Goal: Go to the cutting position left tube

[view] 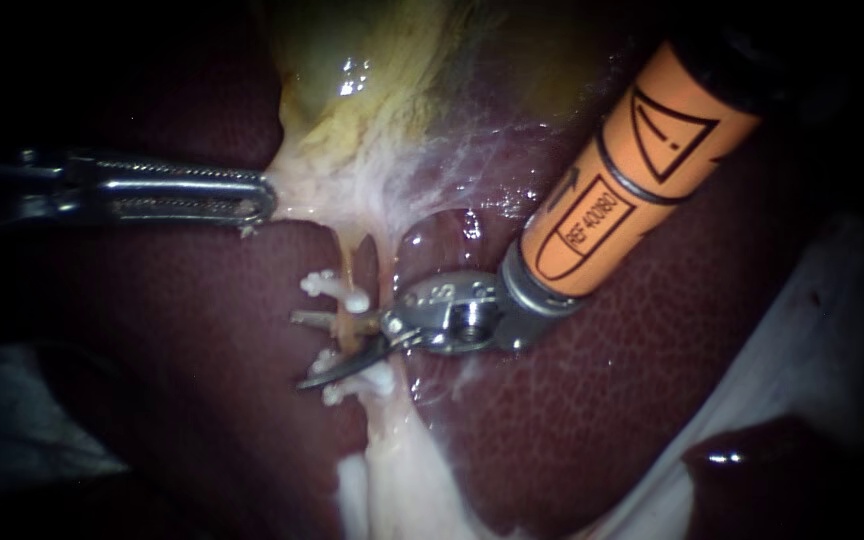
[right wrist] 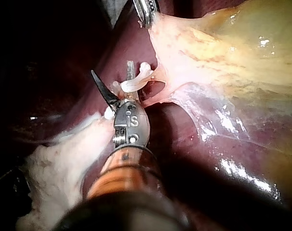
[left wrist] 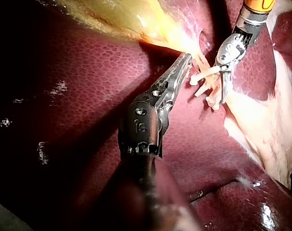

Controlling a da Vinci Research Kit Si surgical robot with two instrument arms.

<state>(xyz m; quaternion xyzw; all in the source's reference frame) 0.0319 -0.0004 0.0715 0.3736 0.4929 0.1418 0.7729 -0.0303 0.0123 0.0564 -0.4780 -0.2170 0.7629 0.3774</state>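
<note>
The tube [view: 348, 262] lies between the right instrument's [view: 297, 350] open jaws. On it, one clip [view: 337, 288] sits just beside those jaws toward the gallbladder [view: 382, 90], and a second clip [view: 372, 380] sits just beside them on the opposite side. The left instrument's [view: 267, 198] jaws clamp the gallbladder's edge. The liver [view: 652, 380] lies beneath both.

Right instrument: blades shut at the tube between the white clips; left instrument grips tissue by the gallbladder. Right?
No. The endoscope view shows the right instrument with its blades open, not shut, and the tube between them. The rest holds: white clips on either side, left instrument shut on tissue by the gallbladder.
</note>
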